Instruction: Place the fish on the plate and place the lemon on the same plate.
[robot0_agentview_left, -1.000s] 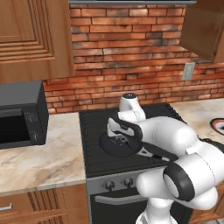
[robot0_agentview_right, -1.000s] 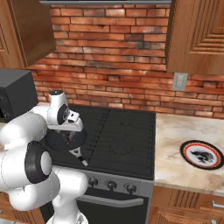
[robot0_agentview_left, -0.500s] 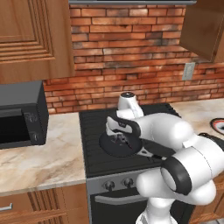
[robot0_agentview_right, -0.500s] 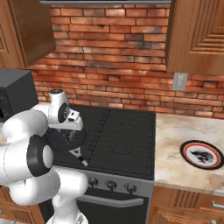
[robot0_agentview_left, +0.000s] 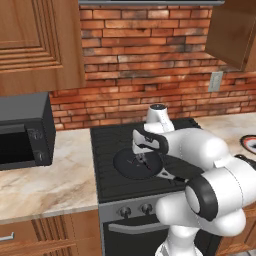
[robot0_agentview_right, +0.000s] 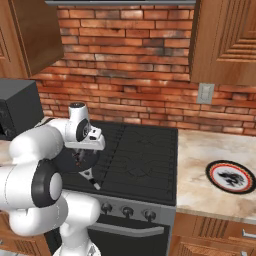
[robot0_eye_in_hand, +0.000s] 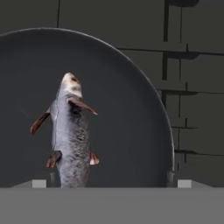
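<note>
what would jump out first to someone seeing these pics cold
Probably the big white arm bent low over the stove, its open gripper hanging just above the black frying pan on the front left burner. In the hand view, a grey fish with reddish fins lies in that pan. Off to the right, the plate sits on the marble counter.

Grey fish (robot0_eye_in_hand: 70, 140) lies in the dark pan (robot0_eye_in_hand: 131, 109) — left of centre.
</note>
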